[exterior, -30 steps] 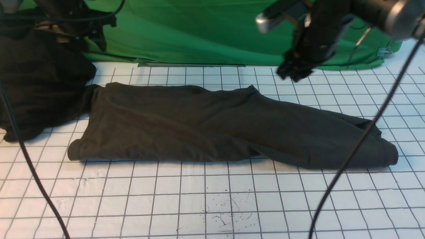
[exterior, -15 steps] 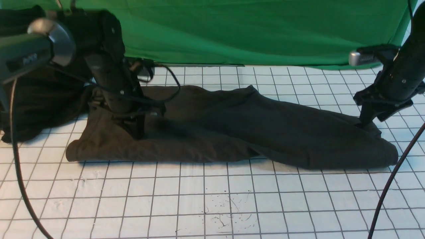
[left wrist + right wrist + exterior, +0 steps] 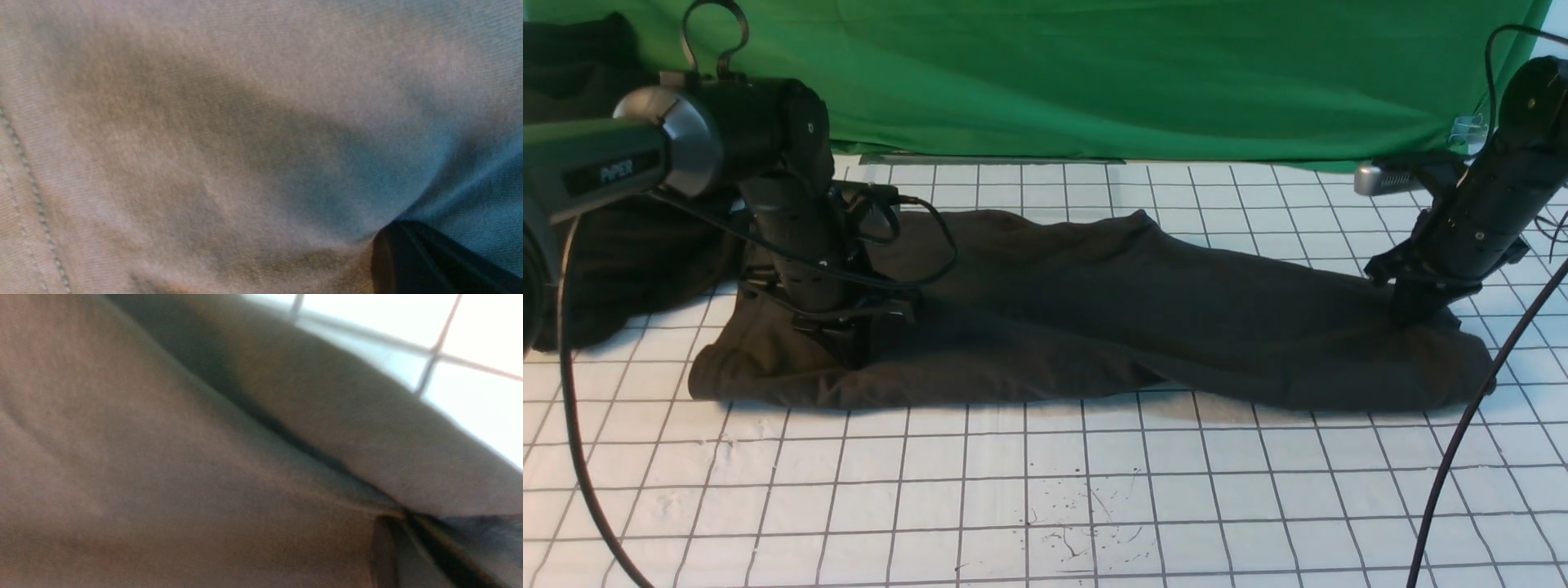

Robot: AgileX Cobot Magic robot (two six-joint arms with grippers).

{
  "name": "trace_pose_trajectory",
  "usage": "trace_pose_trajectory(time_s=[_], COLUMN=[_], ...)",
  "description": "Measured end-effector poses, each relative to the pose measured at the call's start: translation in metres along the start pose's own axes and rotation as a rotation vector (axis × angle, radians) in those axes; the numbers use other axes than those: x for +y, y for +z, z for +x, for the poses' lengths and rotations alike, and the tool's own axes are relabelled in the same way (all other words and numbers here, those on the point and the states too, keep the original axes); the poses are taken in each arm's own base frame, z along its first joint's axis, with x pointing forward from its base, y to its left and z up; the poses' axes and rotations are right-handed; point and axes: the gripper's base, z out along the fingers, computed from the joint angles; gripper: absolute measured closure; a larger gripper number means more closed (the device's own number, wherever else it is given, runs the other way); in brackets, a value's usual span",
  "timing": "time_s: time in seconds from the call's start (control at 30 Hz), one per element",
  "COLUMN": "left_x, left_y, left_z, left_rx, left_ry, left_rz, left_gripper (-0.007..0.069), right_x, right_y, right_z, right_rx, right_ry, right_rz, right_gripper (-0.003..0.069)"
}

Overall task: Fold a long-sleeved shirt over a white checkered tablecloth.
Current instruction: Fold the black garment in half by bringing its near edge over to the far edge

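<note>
Shows the long-sleeved shirt (image 3: 1094, 310) lying flat on the white checkered tablecloth (image 3: 1045, 490) that covers the worktop, narrowed to a long dark band with no print in sight. Runs its long axis side to side, from the robot's left to its right.

Puts the left end effector (image 3: 854, 351) down on the shirt's left part, a little in from that end and toward its near edge. Puts the right end effector (image 3: 1413, 314) down at the shirt's right end, toward its far edge. Reads both as fully closed, each seemingly pinching shirt fabric: in the left wrist view, fabric puckering toward a dark fingertip (image 3: 429, 261); in the right wrist view, a fold running straight into the closed tips.

Leaves the other black garment (image 3: 621, 245) heaped just beyond the shirt's left end.

Suggests straightening the band flat next, judging by the grips: shirt directly beneath each end effector, its middle stretch between them, each arm at its own end. Calls for tugging the shirt straight on the table, then letting go.
</note>
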Motion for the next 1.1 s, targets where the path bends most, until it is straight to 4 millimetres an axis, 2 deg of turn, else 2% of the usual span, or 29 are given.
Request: trace_pose_trajectory(time_s=[0.03, 0.1, 0.23, 0.5, 0.6, 0.7, 0.77, 0.83, 0.9, 1.0, 1.1], left_x=[0.000, 0.000, 0.001, 0.001, 0.001, 0.001, 0.003, 0.010, 0.014, 0.043, 0.072], left_y=[0.000, 0.000, 0.001, 0.001, 0.001, -0.001, -0.007, -0.024, -0.037, -0.077, -0.093], left_z=[0.000, 0.000, 0.000, -0.001, -0.001, 0.000, 0.001, -0.001, -0.004, -0.018, -0.035], left_rx=[0.001, -0.002, -0.005, -0.008, -0.007, -0.007, -0.013, -0.053, -0.090, -0.242, -0.369], left_ry=[0.000, 0.003, 0.005, 0.006, 0.006, -0.005, -0.022, -0.052, -0.075, -0.204, -0.252], left_rz=[-0.001, -0.005, -0.008, -0.010, -0.011, -0.011, -0.016, -0.029, -0.031, -0.033, -0.028], left_gripper=[0.0629, 0.0629, 0.0629, 0.0629, 0.0629, 0.0629, 0.0629, 0.0629, 0.0629, 0.0629, 0.0629], right_x=[0.000, -0.005, -0.014, -0.025, -0.027, -0.027, -0.025, -0.022, -0.020, -0.012, -0.006], right_y=[0.000, -0.014, -0.023, -0.024, -0.018, -0.021, -0.034, -0.054, -0.066, -0.103, -0.121], right_z=[0.000, -0.002, -0.005, -0.013, -0.015, -0.016, -0.017, -0.016, -0.015, -0.011, -0.009], right_rx=[0.000, -0.046, -0.074, -0.148, -0.165, -0.159, -0.145, -0.132, -0.132, -0.169, -0.199], right_ry=[0.000, -0.005, 0.005, -0.004, -0.001, 0.058, 0.073, 0.083, 0.086, 0.084, 0.076], right_rz=[0.000, 0.035, 0.061, 0.114, 0.124, 0.115, 0.109, 0.102, 0.101, 0.099, 0.102], right_gripper=[0.0646, 0.0650, 0.0649, 0.0636, 0.0557, 0.0412, 0.0347, 0.0320, 0.0323, 0.0383, 0.0431])
